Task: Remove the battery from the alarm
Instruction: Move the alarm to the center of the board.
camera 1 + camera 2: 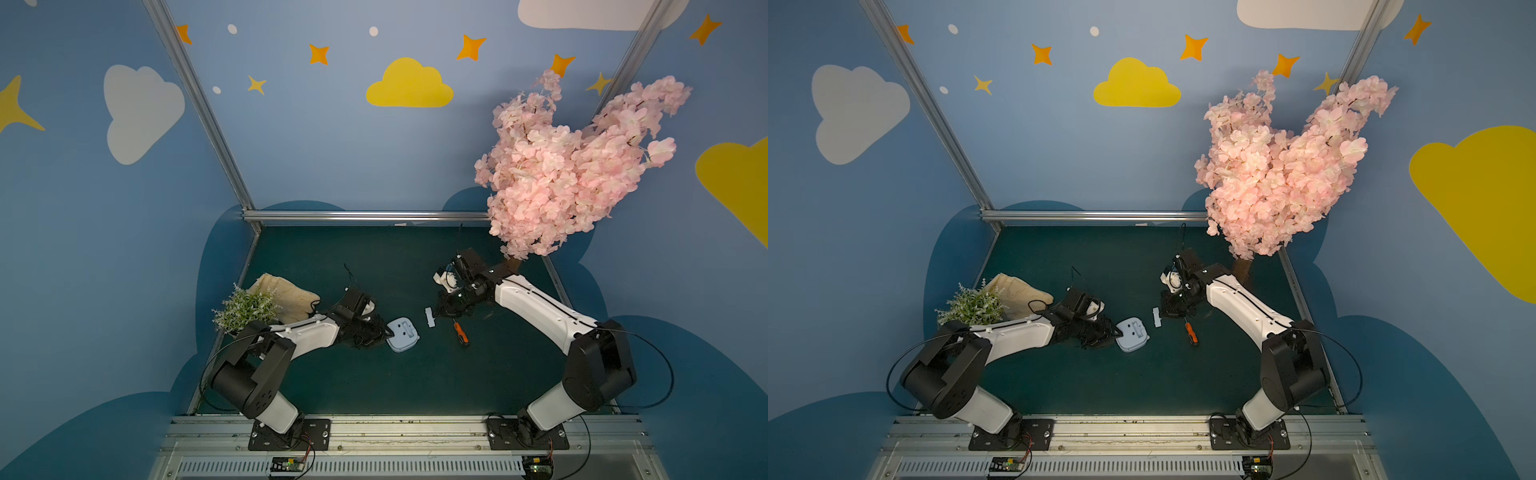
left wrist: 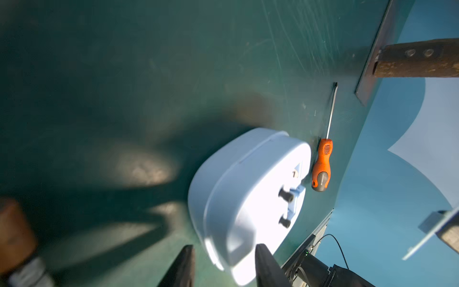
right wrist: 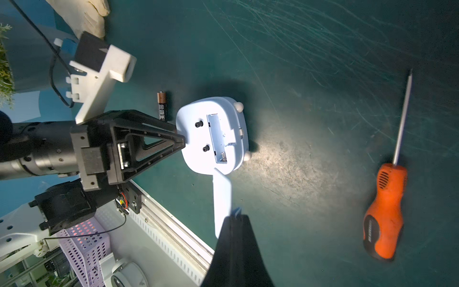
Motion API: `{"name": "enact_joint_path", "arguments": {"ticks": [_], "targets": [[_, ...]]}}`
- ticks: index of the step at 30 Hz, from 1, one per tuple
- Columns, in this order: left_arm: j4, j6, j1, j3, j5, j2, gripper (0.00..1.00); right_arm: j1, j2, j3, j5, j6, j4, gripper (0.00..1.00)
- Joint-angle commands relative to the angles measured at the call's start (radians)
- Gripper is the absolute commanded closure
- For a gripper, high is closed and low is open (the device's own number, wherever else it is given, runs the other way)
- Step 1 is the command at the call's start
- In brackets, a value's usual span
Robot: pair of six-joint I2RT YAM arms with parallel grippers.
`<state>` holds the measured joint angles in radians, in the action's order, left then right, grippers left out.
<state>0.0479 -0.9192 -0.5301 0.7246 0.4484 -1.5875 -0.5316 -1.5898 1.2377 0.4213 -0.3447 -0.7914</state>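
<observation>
Broadly, the dark green worktop (image 1: 374,382) is matte and heavily scratched. A pink blossom tree (image 1: 573,166) overhangs its far right corner. A beige cloth sack (image 1: 286,295) and a small green plant (image 1: 245,309) sit at the left, beyond the left arm.

The alarm (image 3: 213,134), smooth pale blue plastic in a rounded square, lies dial down near the middle. Its rectangular compartment (image 3: 217,139) stands uncovered and empty, beside two black knobs. The left claw (image 2: 223,263) straddles the rim facing the left arm, jaws narrow. One finger (image 2: 265,263) meets the alarm's back, and a slim gap shows at the other.

The screwdriver (image 1: 460,332), with a ribbed orange handle and a thin steel shaft, lies to the alarm's right, apart from it. The flat pale cover (image 1: 430,317) lies between them, at the tips of the right claw (image 3: 236,218), which is closed. Whether it pinches the cover I cannot tell.

The battery (image 3: 162,106), a dark cylinder with a copper end, lies on the worktop just beside the alarm, by the left claw. Both wrist views show it; I cannot find it in either top view.
</observation>
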Motion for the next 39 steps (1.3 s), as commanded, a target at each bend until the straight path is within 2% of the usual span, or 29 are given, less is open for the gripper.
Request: {"name": "enact_joint_path", "arguments": {"ticks": [1,9,13,26,39], "targets": [[-0.011,0.048,0.004,0.055,0.037,-0.049,0.61,-0.001,-0.021,0.026,-0.023,-0.025,-0.029,1.0],[0.032,0.121,0.002,0.201,0.107,-0.187,0.67,-0.015,-0.055,0.015,0.002,-0.076,-0.013,1.0],[0.031,0.125,-0.007,0.237,0.121,-0.219,0.67,-0.033,-0.041,-0.018,-0.047,-0.124,0.004,1.0],[0.0,0.102,-0.02,0.191,0.122,-0.197,0.65,-0.107,-0.031,-0.104,-0.207,-0.281,0.075,1.0],[0.0,0.103,-0.019,0.187,0.118,-0.188,0.6,-0.119,-0.075,-0.089,-0.248,-0.256,0.133,1.0]]}}
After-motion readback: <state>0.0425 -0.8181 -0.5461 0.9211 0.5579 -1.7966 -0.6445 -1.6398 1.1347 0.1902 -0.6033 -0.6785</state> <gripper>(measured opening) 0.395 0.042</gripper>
